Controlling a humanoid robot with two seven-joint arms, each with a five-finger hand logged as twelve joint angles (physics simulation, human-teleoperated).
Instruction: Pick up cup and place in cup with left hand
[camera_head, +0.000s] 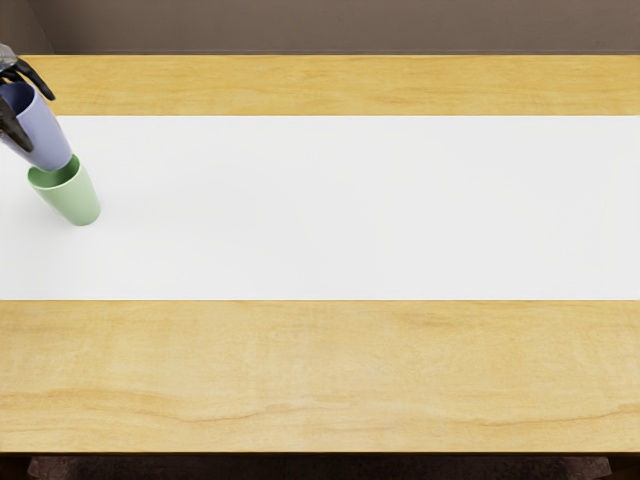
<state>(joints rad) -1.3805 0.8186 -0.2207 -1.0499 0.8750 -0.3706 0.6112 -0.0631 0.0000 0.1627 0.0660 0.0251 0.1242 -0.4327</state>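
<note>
At the left edge of the head view my left hand (20, 100) grips a blue-violet cup (42, 132), dark fingers on both sides of its upper part. The cup tilts, its bottom pointing down and to the right. That bottom overlaps the mouth of a green cup (75, 196), which stands on the white strip; whether it is inside the rim or just above it, I cannot tell. Part of the blue-violet cup is hidden by the fingers.
A white strip (350, 210) runs across the wooden table (330, 375). Behind the table's far edge rises a brown wall (330, 25). The right arm is out of view.
</note>
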